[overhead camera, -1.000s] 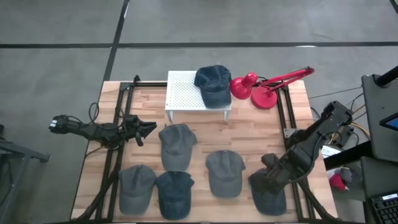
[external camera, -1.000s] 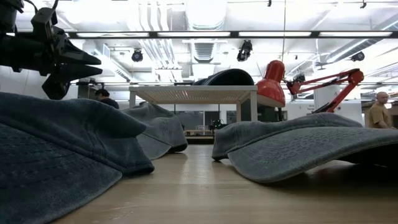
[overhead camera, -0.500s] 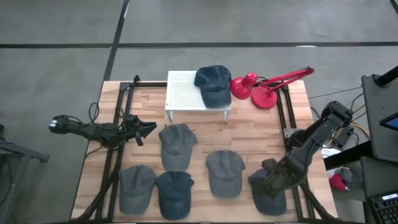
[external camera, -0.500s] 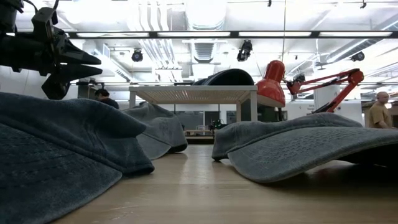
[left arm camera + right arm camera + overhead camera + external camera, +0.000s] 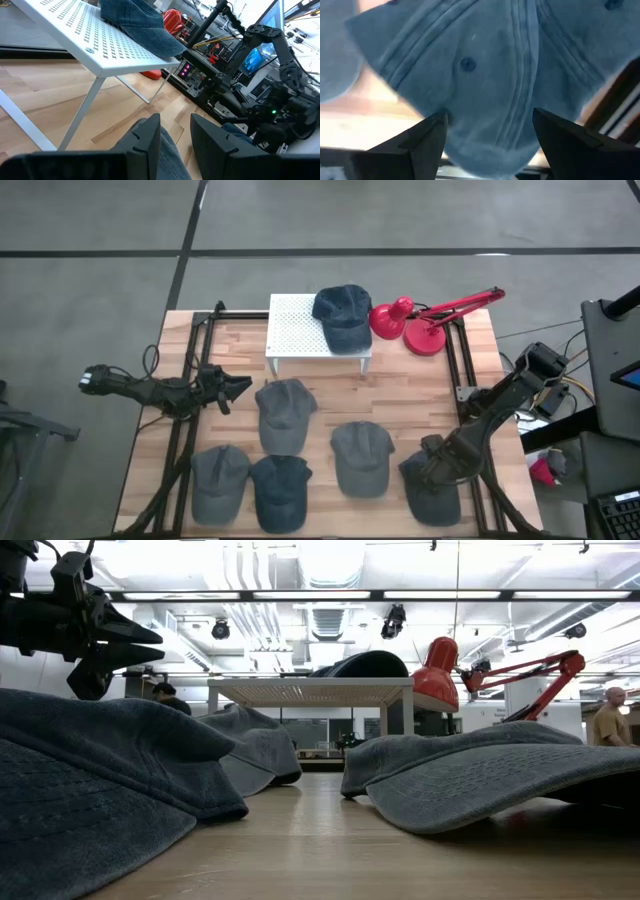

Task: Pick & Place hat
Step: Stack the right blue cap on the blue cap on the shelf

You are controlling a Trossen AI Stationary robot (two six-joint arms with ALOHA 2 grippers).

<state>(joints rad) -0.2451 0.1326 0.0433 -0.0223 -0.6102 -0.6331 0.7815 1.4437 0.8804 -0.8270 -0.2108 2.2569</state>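
Right gripper [image 5: 487, 132] has opened over hat [image 5: 485, 65].

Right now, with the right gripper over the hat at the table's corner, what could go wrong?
1. The right gripper is open above the hat; closing on the smooth crown may pinch only loose cloth, so the hat could slip.
2. This hat lies by the frame rail; the arm might bump the rail.
3. The next hat lies close and might be dragged along.
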